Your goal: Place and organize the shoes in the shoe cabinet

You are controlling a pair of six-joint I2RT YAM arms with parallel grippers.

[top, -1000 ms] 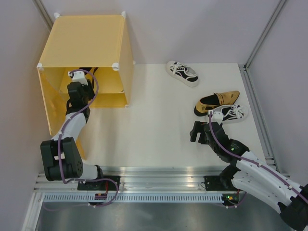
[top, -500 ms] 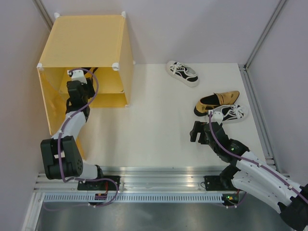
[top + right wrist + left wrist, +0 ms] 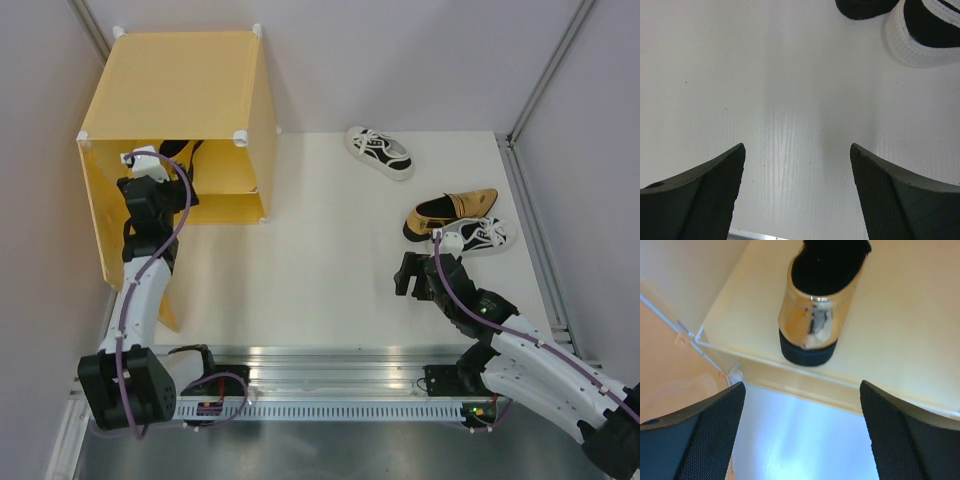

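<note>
Cabinet (image 3: pixel 175 90): one gold loafer (image 3: pixel 817 295) on its shelf, heel at the edge. Table (image 3: pixel 320 250): second loafer (image 3: pixel 450 210) just beside near sneaker (image 3: pixel 478 236); far sneaker (image 3: pixel 380 152) apart. Left gripper (image 3: pixel 802 440) and right gripper (image 3: pixel 797 195): both spread, empty.

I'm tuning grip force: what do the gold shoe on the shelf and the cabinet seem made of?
The gold shoe looks like glossy metallic faux leather or coated plastic: its heel mirrors its surroundings, above a matte black sole, likely rubber. The cabinet looks like thin translucent yellow-orange plastic sheet, light glowing through its walls, with white corner connectors, probably plastic.
</note>
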